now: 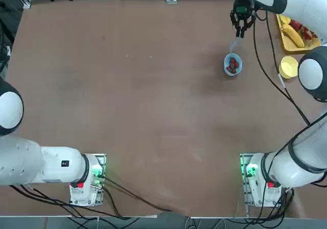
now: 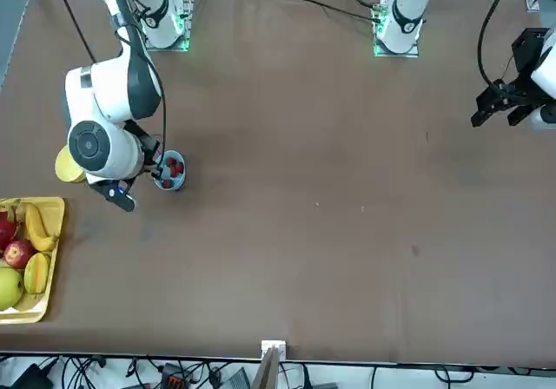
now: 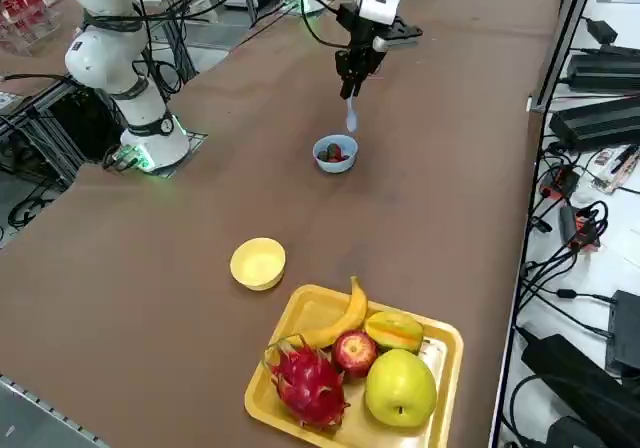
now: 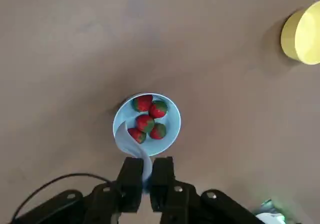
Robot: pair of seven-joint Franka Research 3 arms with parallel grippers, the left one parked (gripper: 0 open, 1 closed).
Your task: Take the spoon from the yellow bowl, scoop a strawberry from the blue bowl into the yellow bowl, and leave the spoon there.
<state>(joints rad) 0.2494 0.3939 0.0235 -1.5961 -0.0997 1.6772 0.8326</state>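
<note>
Five strawberries [image 4: 148, 120] lie in one bowl [image 4: 170, 134]; the spoon [image 4: 131, 143] hangs above it. The empty bowl [image 3: 258, 263] sits between it and the fruit tray [image 3: 446, 363].

The broad brown table [image 1: 143, 96] has a matt, faintly mottled top, like laminate or board. The small round light blue bowl [image 4: 170, 134] and the small round yellow bowl [image 3: 258, 263] look like smooth plastic with a soft sheen. The pale blue-white spoon [image 4: 131, 145] seems the same smooth plastic. The black fingers [image 4: 129, 181] gripping it look matt, hard plastic or rubber.
</note>
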